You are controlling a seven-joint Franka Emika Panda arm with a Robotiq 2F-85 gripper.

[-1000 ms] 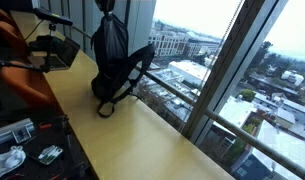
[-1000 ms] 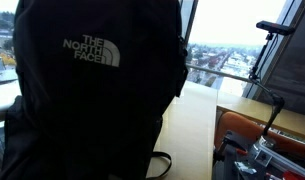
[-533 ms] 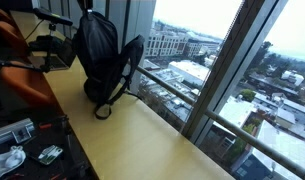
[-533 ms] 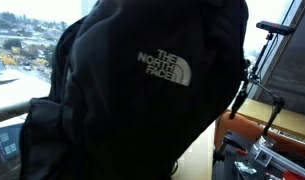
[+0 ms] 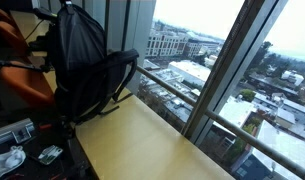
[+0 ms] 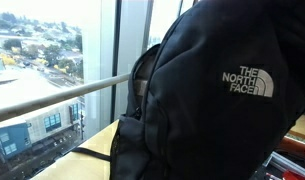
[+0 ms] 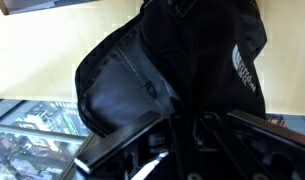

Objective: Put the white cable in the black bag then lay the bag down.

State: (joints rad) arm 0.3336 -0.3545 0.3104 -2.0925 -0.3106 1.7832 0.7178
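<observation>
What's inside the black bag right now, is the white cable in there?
The inside is hidden: the black bag shows only dark outer fabric in every view. No white cable is visible outside it; whether it is in there cannot be told.

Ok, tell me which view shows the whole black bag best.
An exterior view, where the black bag shows nearly whole, straps included, by the table. In an exterior view set close the bag overflows the frame, logo visible. The wrist view catches only part of the bag.
</observation>
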